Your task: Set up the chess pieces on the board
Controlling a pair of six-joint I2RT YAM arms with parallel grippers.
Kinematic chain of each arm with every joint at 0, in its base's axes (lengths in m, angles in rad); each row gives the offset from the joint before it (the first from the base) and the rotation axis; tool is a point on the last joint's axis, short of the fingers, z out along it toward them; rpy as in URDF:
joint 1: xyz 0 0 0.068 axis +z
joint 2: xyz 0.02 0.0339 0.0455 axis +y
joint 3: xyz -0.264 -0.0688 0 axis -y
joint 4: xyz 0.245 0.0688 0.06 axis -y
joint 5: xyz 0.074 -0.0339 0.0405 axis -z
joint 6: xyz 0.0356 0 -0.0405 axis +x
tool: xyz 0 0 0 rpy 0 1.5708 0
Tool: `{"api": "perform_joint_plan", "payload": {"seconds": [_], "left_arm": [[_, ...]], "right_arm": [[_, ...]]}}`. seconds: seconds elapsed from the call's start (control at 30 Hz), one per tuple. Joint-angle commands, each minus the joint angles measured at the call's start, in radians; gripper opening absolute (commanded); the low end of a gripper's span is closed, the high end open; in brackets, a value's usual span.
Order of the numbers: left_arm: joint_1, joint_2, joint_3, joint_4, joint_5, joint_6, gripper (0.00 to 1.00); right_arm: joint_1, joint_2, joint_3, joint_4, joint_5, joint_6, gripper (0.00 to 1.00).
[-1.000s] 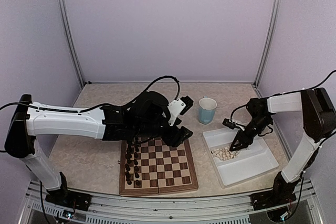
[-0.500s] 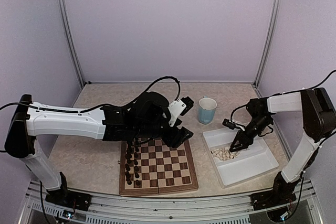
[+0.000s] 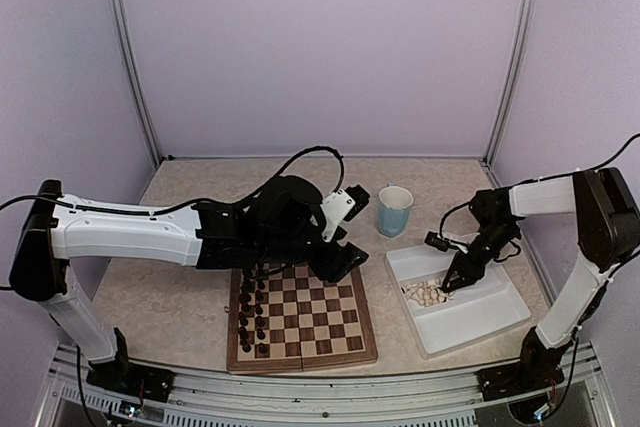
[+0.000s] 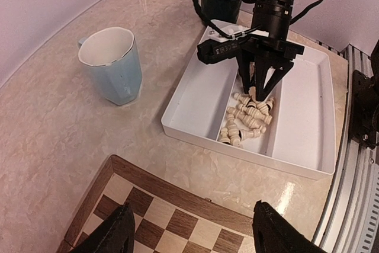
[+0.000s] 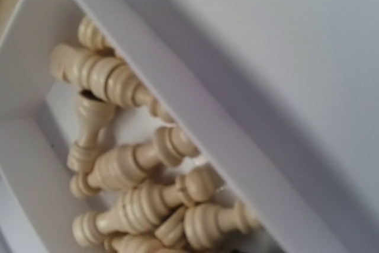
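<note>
Chessboard (image 3: 300, 319), left pincer (image 3: 338, 263) spread wide over its far-right corner; cream-white chess pieces (image 4: 246, 119) heaped on their sides, axes mixed, in middle compartment of white tray (image 4: 308, 128), at 8 o'clock directly beneath right pincer (image 4: 257, 93), the nearer, jaws narrow, grip indiscernible.

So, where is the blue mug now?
In the top view the blue mug stands upright, right of centre, between the board and the white tray, slightly farther back.
</note>
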Motion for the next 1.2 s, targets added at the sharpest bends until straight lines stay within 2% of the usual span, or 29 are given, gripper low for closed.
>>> {"api": "perform_joint_plan", "payload": {"seconds": [0.0, 0.13, 0.47, 0.67, 0.8, 0.93, 1.17], "left_arm": [[-0.006, 0.005, 0.002, 0.013, 0.006, 0.007, 0.68], [-0.007, 0.006, -0.001, 0.015, 0.001, 0.008, 0.68], [-0.007, 0.054, -0.013, 0.101, 0.052, -0.051, 0.68], [-0.01, 0.113, -0.044, 0.269, 0.1, -0.098, 0.67], [-0.025, 0.151, -0.066, 0.446, 0.107, -0.119, 0.65], [-0.034, 0.243, 0.038, 0.476, 0.156, -0.142, 0.61], [-0.062, 0.409, 0.19, 0.465, 0.151, -0.135, 0.56]], "right_arm": [[-0.007, -0.025, 0.002, -0.021, -0.007, -0.007, 0.22], [-0.007, -0.065, 0.011, -0.049, -0.005, -0.016, 0.13], [-0.006, -0.253, 0.111, -0.16, -0.007, -0.016, 0.06], [0.011, -0.294, 0.177, -0.179, -0.055, -0.001, 0.04], [0.036, -0.304, 0.221, -0.178, -0.121, 0.018, 0.03], [0.067, -0.307, 0.246, -0.178, -0.166, 0.032, 0.03], [0.094, -0.33, 0.248, -0.178, -0.189, 0.045, 0.02]]}}
